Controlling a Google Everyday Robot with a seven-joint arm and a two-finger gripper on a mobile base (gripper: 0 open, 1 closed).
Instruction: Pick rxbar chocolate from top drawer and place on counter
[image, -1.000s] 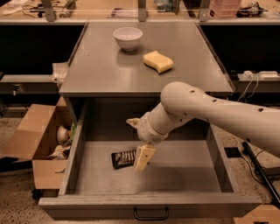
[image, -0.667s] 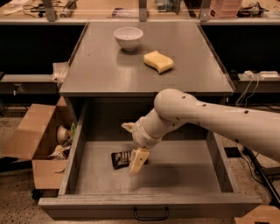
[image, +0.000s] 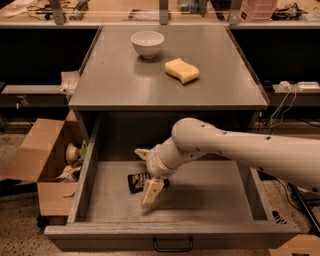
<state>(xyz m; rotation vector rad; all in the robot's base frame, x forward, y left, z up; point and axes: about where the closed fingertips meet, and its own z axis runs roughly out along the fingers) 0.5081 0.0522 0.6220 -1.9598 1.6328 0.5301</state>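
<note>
I have the gripper (image: 144, 176) down inside the open top drawer (image: 210, 200), fingers (image: 151, 192) spread wide, one behind and one in front of the rxbar chocolate (image: 135, 181), which lies flat on the drawer floor. A white bowl (image: 147, 43) and a yellow sponge (image: 182, 70) sit on the tabletop (image: 120, 80)
</note>
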